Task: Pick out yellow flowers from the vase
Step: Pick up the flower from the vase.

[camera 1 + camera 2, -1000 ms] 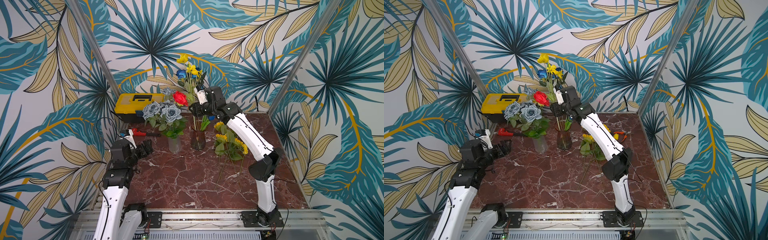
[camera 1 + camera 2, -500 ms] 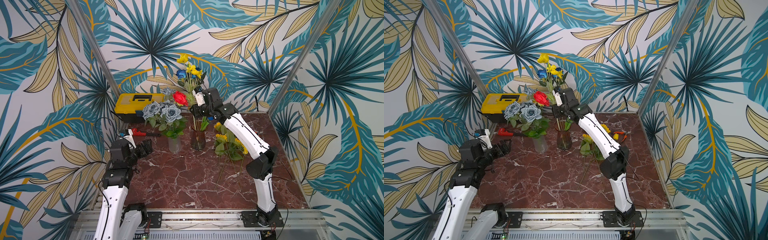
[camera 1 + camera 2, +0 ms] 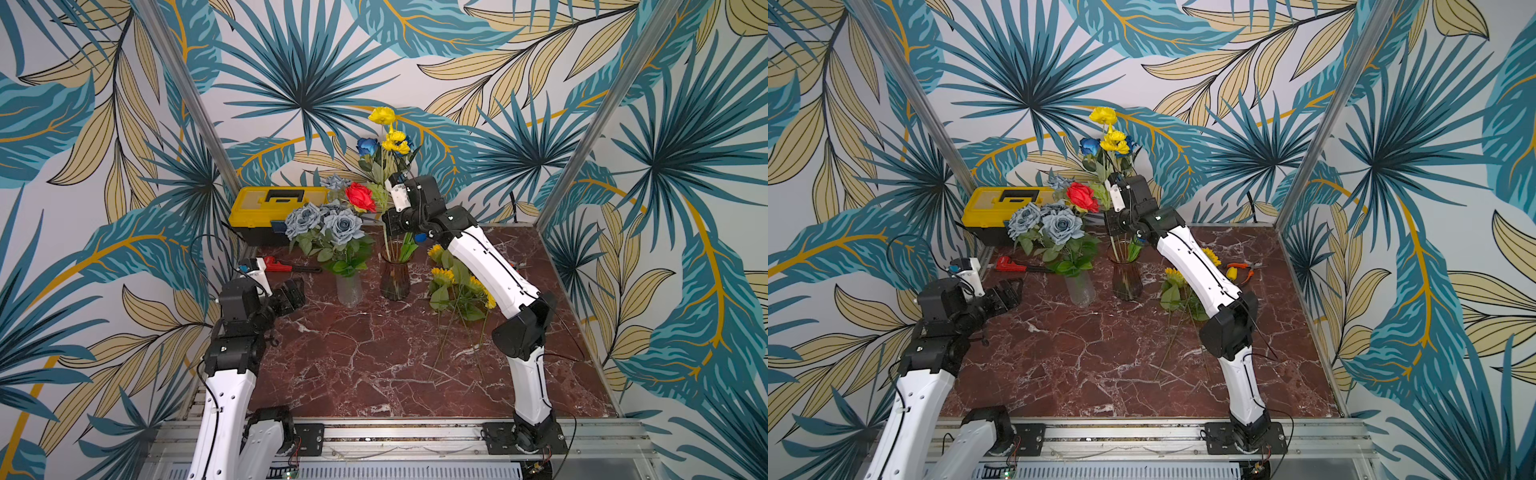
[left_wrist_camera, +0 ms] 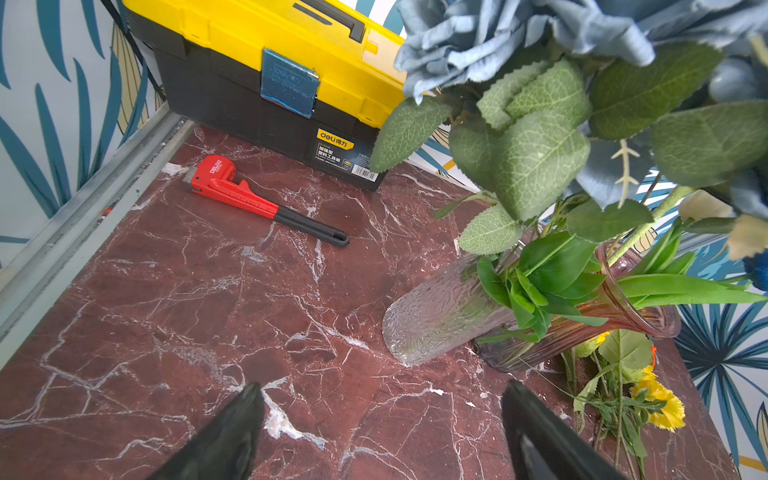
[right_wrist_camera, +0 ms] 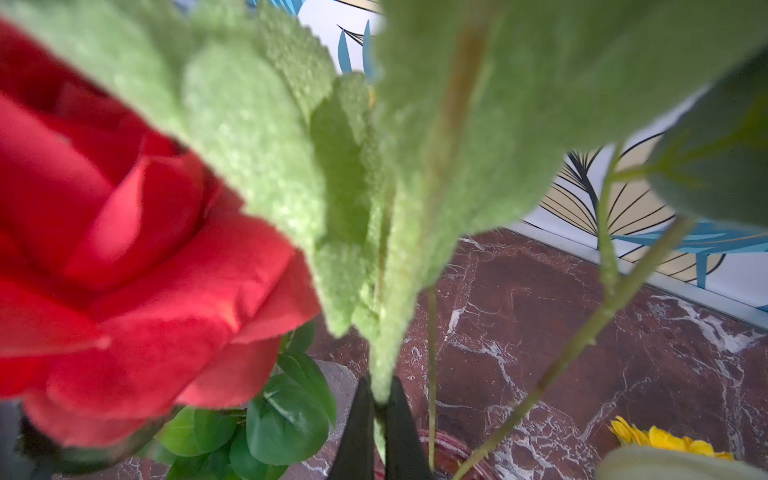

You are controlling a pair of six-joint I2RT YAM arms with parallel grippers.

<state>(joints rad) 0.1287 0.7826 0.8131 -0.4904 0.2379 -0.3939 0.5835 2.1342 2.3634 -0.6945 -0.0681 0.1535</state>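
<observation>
The dark amber vase point(image 3: 395, 276) point(image 3: 1126, 278) stands mid-table and holds tall yellow flowers point(image 3: 382, 115) point(image 3: 1104, 114) and blue roses. My right gripper point(image 5: 379, 390) is above the vase's mouth, shut on a pale green fuzzy stem with leaves point(image 5: 386, 232). Its bloom is out of the right wrist view. More yellow flowers point(image 3: 442, 274) point(image 5: 665, 440) lie on the table to the right of the vase. My left gripper point(image 3: 293, 291) point(image 4: 382, 399) hangs open and holds nothing, to the left of the vases.
A clear vase point(image 3: 349, 289) of grey-blue roses point(image 3: 343, 224) stands just left of the amber one. A yellow toolbox point(image 3: 274, 203) and a red pipe wrench point(image 4: 232, 195) are at the back left. Orange pliers point(image 3: 1241, 266) lie at the back right.
My right gripper has moved a little left, in among the stems above the vase, and its jaws have closed on the pale green stem. The left arm has stayed put.
</observation>
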